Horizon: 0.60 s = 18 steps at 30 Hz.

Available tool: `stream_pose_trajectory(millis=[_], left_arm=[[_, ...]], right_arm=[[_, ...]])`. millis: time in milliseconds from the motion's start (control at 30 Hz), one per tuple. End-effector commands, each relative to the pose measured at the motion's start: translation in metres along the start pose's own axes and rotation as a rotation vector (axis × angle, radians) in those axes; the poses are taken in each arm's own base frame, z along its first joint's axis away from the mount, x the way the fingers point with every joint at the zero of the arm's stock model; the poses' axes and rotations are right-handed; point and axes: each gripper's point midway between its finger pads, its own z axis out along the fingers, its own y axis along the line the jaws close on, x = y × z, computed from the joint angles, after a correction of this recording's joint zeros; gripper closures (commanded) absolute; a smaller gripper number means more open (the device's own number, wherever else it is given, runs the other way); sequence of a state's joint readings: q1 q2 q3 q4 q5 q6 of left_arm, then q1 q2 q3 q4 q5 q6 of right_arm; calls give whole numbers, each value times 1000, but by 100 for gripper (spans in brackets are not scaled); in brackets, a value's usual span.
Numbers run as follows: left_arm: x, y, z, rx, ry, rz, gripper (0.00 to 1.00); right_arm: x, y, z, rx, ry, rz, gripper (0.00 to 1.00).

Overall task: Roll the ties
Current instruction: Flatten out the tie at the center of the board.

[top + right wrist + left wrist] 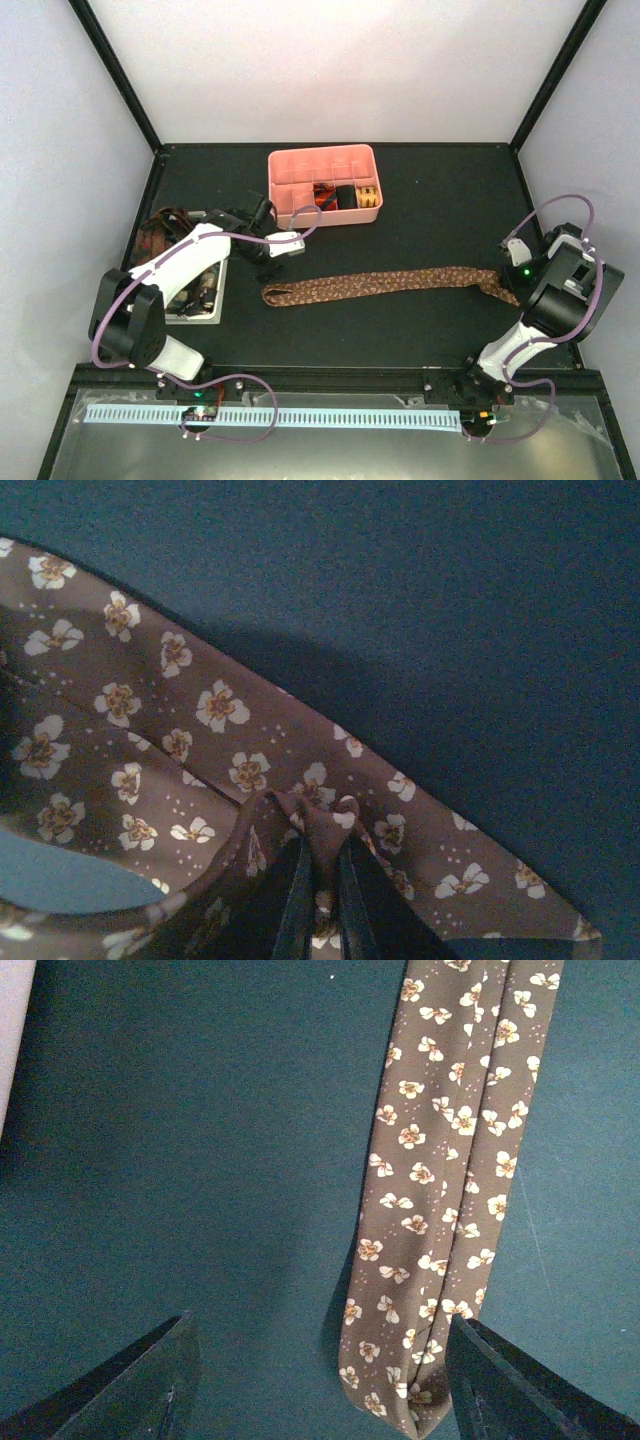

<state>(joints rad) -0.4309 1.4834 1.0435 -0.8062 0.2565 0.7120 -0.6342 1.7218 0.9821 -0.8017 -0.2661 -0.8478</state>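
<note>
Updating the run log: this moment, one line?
left jaws open over brown flower-print fabric tie | right jaws pinch its end | unrolled

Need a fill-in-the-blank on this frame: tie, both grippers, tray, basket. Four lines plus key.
1. The right gripper is ____ on a pinch of the brown floral tie.
2. The left gripper hovers with jaws ____ over the tie's other end.
3. Rolled ties sit in the ____ compartmented tray.
4. The white basket stands at the ____ side of the table.
Missing words: shut; open; pink; left.
</note>
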Motion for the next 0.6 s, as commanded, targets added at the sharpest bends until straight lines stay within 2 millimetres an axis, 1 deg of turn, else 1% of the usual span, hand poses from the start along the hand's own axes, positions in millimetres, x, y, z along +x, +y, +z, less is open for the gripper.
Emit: stream_pose_trajectory(millis=[0, 133, 233, 300, 367, 433, 500, 533, 567], left_arm=[[4, -9, 14, 14, 34, 67, 30], [8, -11, 33, -2, 93, 116, 32], [7, -15, 44, 13, 116, 131, 32], [6, -22, 51, 37, 130, 150, 31], [6, -28, 58, 40, 148, 166, 31], [2, -29, 65, 19, 151, 177, 32], [3, -29, 70, 12, 177, 178, 35], [6, -30, 72, 13, 195, 182, 40], [8, -29, 73, 6, 206, 185, 46]], right_arm=[[15, -21, 14, 58, 52, 13, 87], [11, -28, 16, 74, 49, 11, 85], [4, -45, 15, 118, 48, -2, 83], [-1, -54, 15, 131, 51, -6, 83], [-5, -58, 14, 130, 50, -13, 81], [-7, -60, 13, 129, 54, -21, 78], [-7, -61, 12, 133, 57, -31, 76], [-6, -61, 11, 135, 61, -34, 75], [-5, -60, 11, 134, 64, -37, 74]])
